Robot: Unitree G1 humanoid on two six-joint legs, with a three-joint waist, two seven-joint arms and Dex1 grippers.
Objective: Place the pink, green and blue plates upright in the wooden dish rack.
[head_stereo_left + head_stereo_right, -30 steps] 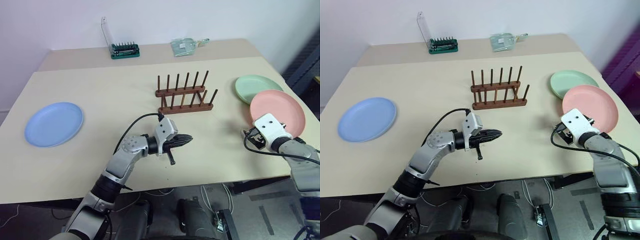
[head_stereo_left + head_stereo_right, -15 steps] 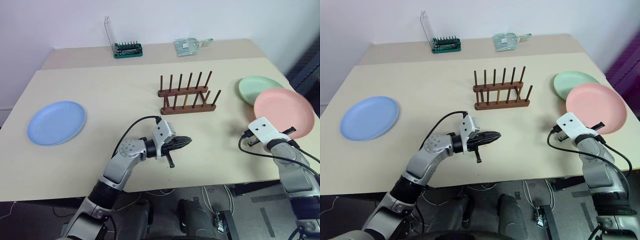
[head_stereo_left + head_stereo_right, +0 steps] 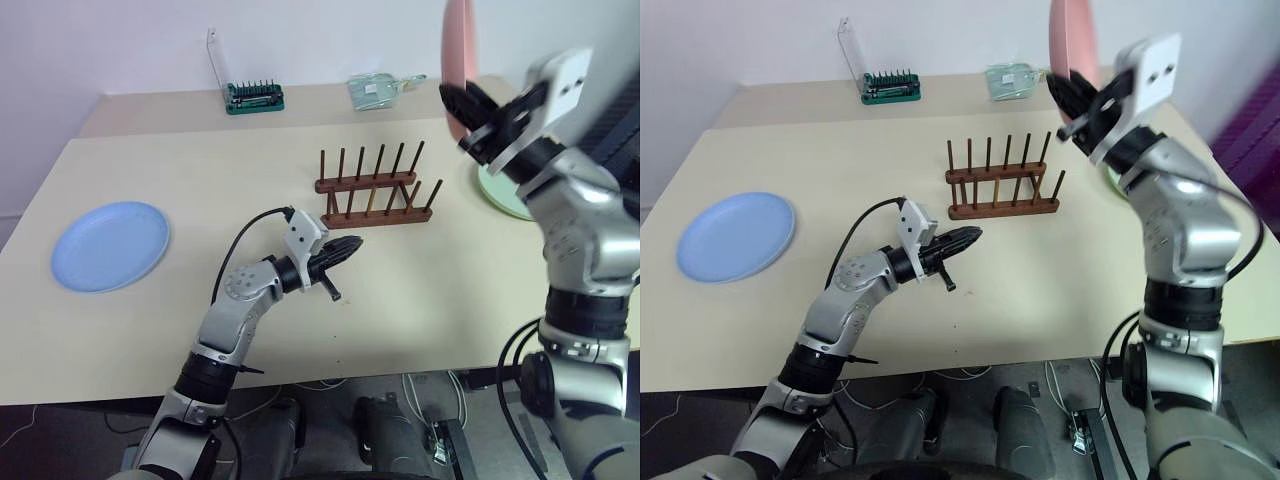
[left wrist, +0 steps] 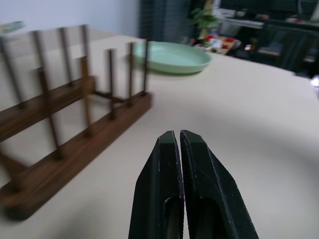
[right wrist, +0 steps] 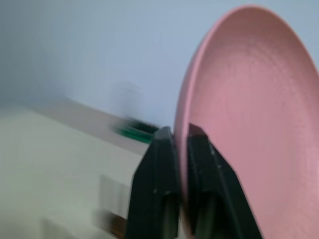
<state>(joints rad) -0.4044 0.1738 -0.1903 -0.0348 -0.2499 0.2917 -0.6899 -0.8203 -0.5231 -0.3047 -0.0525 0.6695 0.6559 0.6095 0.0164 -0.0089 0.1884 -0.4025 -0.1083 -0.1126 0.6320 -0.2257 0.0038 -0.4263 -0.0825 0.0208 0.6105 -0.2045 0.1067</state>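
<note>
My right gripper (image 3: 466, 108) is shut on the rim of the pink plate (image 3: 457, 55) and holds it on edge, high above the table, behind and to the right of the wooden dish rack (image 3: 372, 186). In the right wrist view the pink plate (image 5: 249, 114) stands pinched between the two black fingers (image 5: 157, 164). The rack stands with nothing between its pegs at mid table. The green plate (image 3: 503, 196) lies flat to the rack's right, partly behind my right arm. Far left lies the blue plate (image 3: 110, 245). My left gripper (image 3: 345, 250) hovers shut and holds nothing, just in front of the rack (image 4: 75, 114).
A small green tray of bits with an upright clear lid (image 3: 253, 97) and a clear packet (image 3: 376, 90) sit along the far edge of the table (image 3: 420, 310). My right forearm reaches over the table's right side.
My right gripper closed on the pink plate's rim, then swung it up from the table's right side to high above it, turning it on edge. My left gripper drifted slightly toward the rack.
</note>
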